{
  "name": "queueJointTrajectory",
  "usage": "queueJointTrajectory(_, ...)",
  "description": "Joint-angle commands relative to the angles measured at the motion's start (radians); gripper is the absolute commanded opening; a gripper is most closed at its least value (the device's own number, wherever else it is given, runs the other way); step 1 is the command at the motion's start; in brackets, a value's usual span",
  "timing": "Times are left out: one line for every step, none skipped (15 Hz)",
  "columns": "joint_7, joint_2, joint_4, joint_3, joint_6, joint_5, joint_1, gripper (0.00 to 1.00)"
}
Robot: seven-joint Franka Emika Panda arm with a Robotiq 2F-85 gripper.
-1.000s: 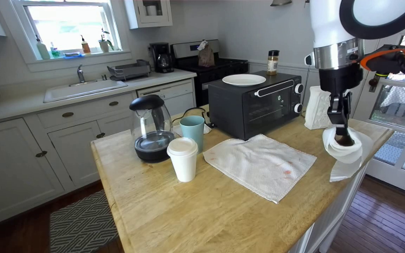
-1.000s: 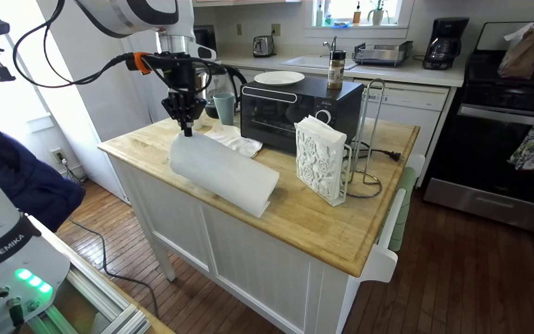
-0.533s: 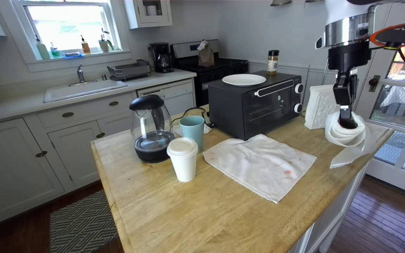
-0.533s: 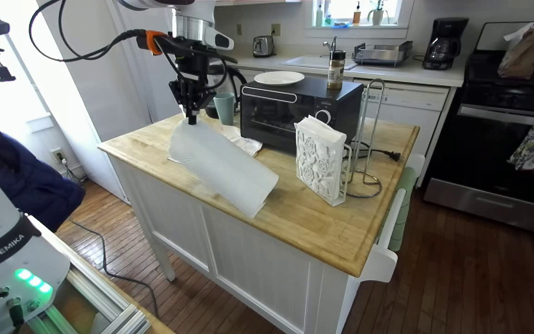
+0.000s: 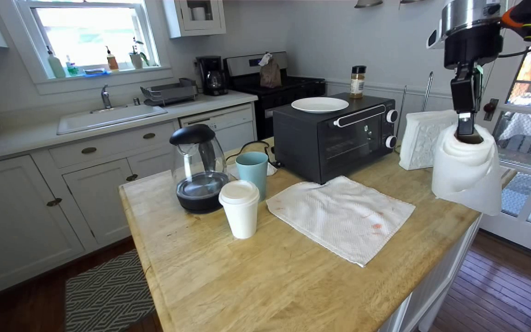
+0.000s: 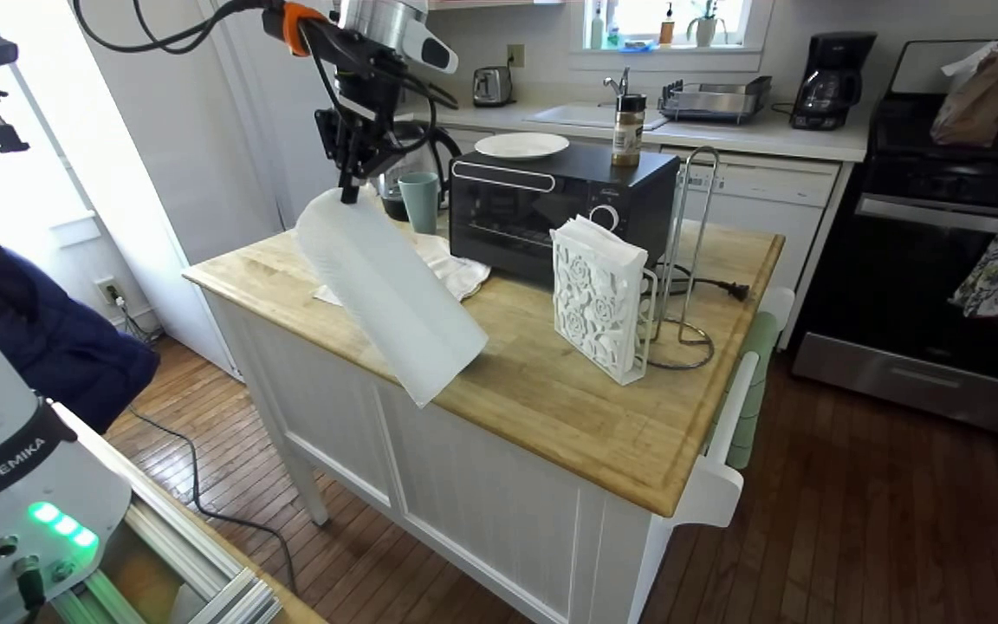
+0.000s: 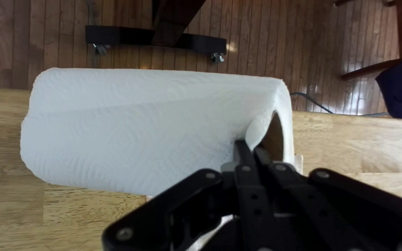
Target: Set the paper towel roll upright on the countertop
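Compared with half a second ago, the paper towel roll point(image 6: 391, 295) leans more steeply: its gripped end is higher, and its low end has swung in nearer to beneath the gripper point(image 6: 349, 195), which tips along with it. I have the fingers point(image 7: 243, 153) pinched on the roll's wall at the upper rim; from the wrist view, one presses the outer paper and the other seems to reach into the mouth of the cardboard core point(image 7: 276, 139).

So I judge this to be the middle of the righting step: the roll is held by one end, tilted, not vertical yet and not set down. It slants over the wooden countertop point(image 6: 586, 425), close to the long edge, low end on the napkin holder's point(image 6: 596, 303) side. Whether that low rim touches the wood, I can't tell.

Next I need to turn it until the core points straight up and bring the base inward, since the edge looks too near for a safe landing. Then comes a slow descent until the bottom rim bears evenly, without trapping the loose outer sheet point(image 5: 486, 198). Only then should I part the fingers slightly and draw straight up, so the inner one doesn't topple the roll.
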Motion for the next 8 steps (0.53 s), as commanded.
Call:
queueJointTrajectory(-0.059, 0.032, 0.044, -0.015, -0.062, 0.089, -0.017, 0.01)
queueJointTrajectory(-0.073, 0.036, 0.042, -0.019, -0.058, 0.118, -0.018, 0.01)
queueJointTrajectory(-0.086, 0.040, 0.040, -0.021, -0.055, 0.145, -0.019, 0.01)
queueJointTrajectory(-0.102, 0.040, 0.038, -0.023, -0.054, 0.177, -0.021, 0.01)
queueJointTrajectory(-0.121, 0.045, 0.039, -0.025, -0.061, 0.208, -0.023, 0.01)
queueJointTrajectory(-0.131, 0.048, 0.042, -0.026, -0.070, 0.234, -0.025, 0.01)
queueJointTrajectory(-0.141, 0.051, 0.046, -0.028, -0.084, 0.257, -0.028, 0.01)
queueJointTrajectory(-0.144, 0.053, 0.051, -0.029, -0.103, 0.273, -0.030, 0.01)
